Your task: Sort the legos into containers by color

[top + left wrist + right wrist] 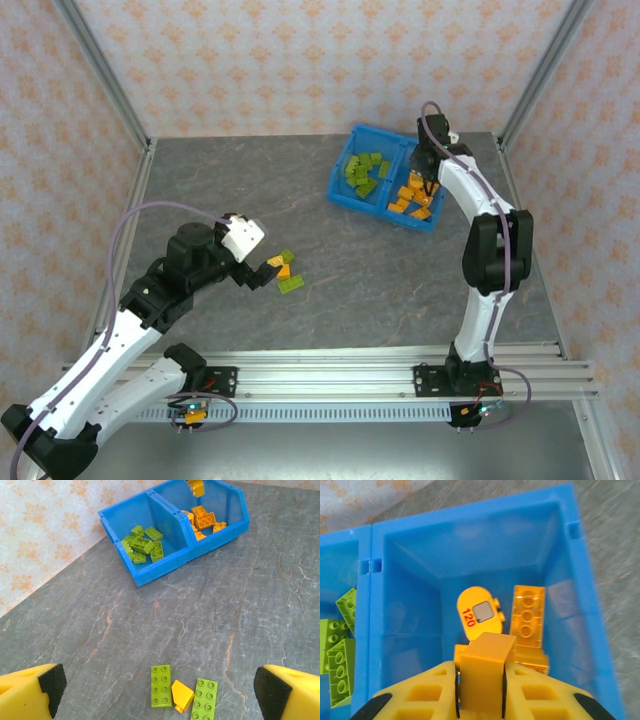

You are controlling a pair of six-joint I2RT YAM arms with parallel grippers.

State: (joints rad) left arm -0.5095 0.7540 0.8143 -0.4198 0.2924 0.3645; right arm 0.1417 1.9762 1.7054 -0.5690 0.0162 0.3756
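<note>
Clamped an orange brick (487, 662) in right gripper (481, 690), directly above the blue bin (470, 507), orange side. Left gripper (160, 686) spread wide over three loose legos (205, 706), well apart from the bin. Risked a bounce over the bin's middle wall (372, 565) into the green bricks (340, 652) if released too high.
</note>
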